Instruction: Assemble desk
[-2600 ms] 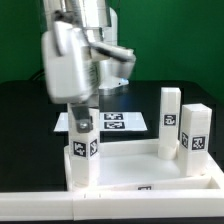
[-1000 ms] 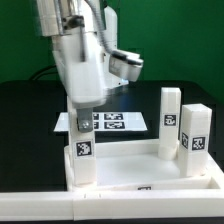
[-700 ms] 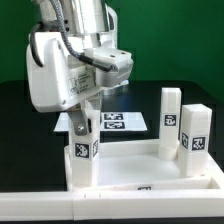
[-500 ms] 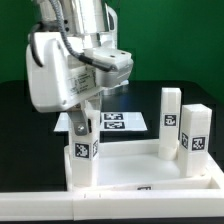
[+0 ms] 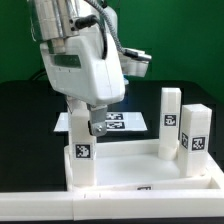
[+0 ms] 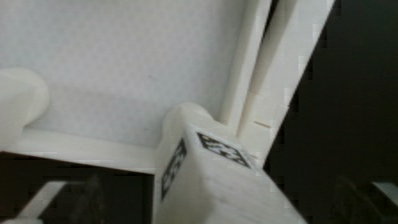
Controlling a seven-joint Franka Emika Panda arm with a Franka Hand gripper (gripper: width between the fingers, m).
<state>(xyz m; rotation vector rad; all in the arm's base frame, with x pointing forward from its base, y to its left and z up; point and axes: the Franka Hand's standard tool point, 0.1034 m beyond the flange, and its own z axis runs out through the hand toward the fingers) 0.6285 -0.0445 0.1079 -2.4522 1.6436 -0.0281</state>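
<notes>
The white desk panel (image 5: 150,172) lies rim-up at the front of the table. One tagged white leg (image 5: 80,152) stands upright in its corner at the exterior view's left. My gripper (image 5: 83,122) comes down from above and is open around the top of this leg. In the wrist view the leg (image 6: 217,160) stands between my dark fingers with gaps on both sides, with the panel's inside (image 6: 125,70) behind it. Two more tagged legs (image 5: 170,120) (image 5: 196,132) stand upright at the panel's right end. A fourth leg does not show.
The marker board (image 5: 125,122) lies flat on the black table behind the panel. The arm's bulky white wrist (image 5: 85,60) hangs over the left half of the scene. A rounded white part (image 6: 15,100) shows at the edge of the wrist view.
My wrist has turned about the vertical axis over the left corner leg. The leg has turned with it, so its tag now faces front. The other legs and the panel have not moved.
</notes>
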